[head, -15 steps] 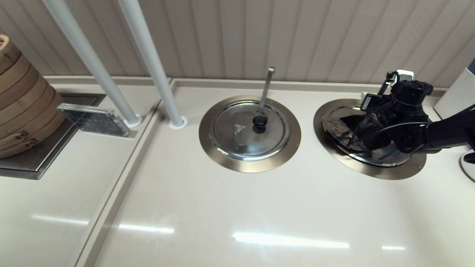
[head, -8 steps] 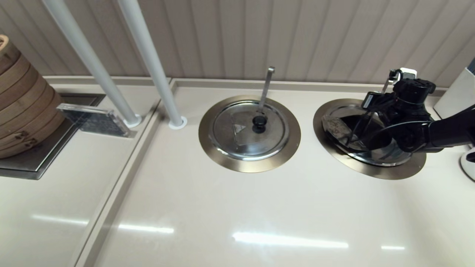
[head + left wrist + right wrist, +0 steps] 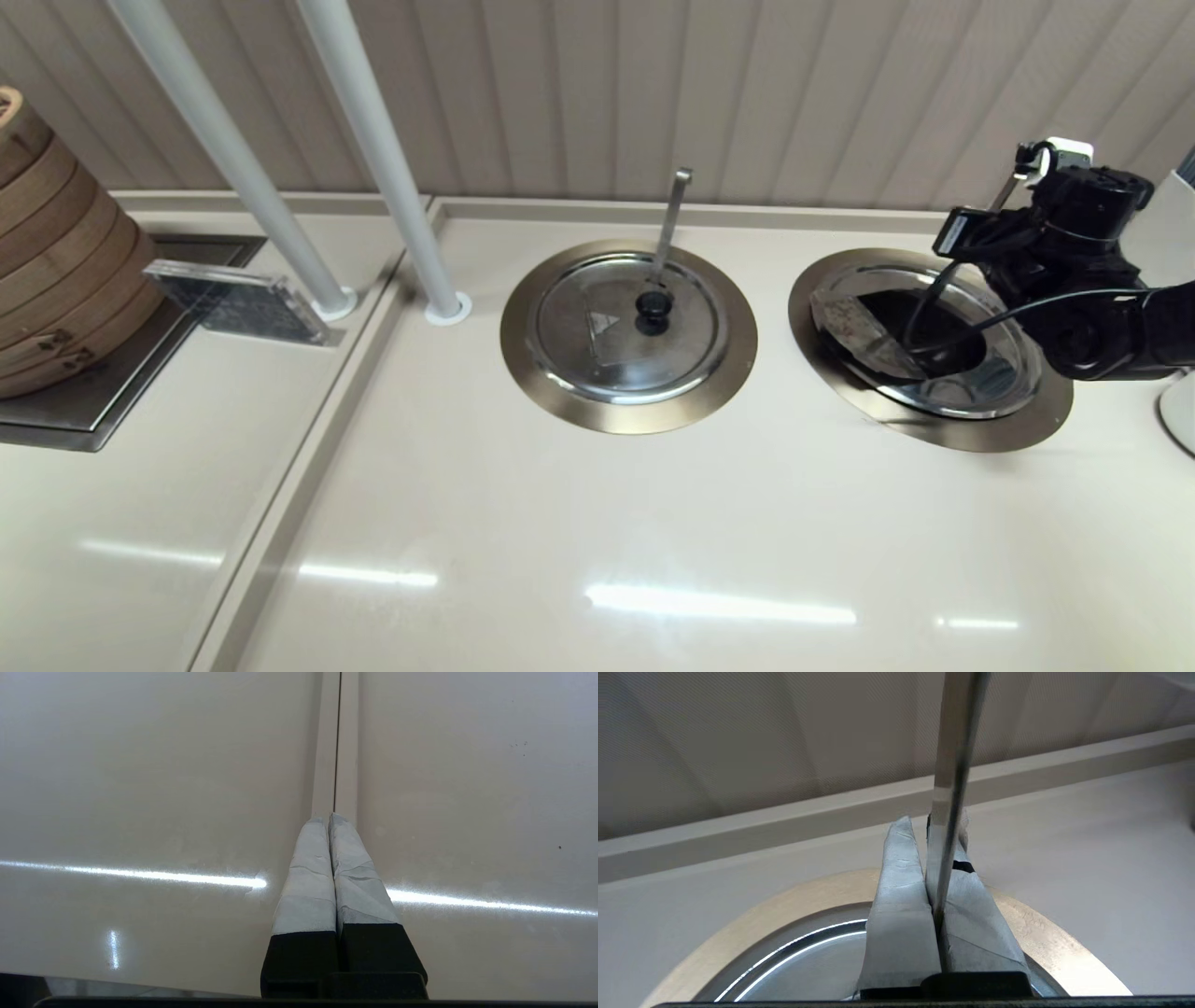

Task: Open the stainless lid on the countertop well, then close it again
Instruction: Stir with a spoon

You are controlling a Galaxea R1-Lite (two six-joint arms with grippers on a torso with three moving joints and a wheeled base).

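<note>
The stainless lid (image 3: 920, 350) is sitting in the countertop well (image 3: 1018, 425), the right-hand of two ringed wells on the beige counter (image 3: 579, 523), with its dark rectangular patch (image 3: 840, 317) near the rim on the side toward the other well. A dark shape is showing across its middle; whether that is reflection or an opening cannot be told. The right gripper (image 3: 931, 868) is hovering above the far right side of this well, its taped fingers (image 3: 899, 891) pressed nearly together, with a thin upright metal bar (image 3: 955, 765) passing between them; whether they are actually squeezing it cannot be told. The bronze-gold collar is curving beneath the fingers in the right wrist view. The second lid (image 3: 627, 327), with black knob (image 3: 653, 306) and its own upright bar (image 3: 670, 224), is lying closed to the left. The left gripper (image 3: 331, 826) is resting low over bare counter, fingers closed together on nothing. Bamboo steamers (image 3: 56, 252) are standing far left.
</note>
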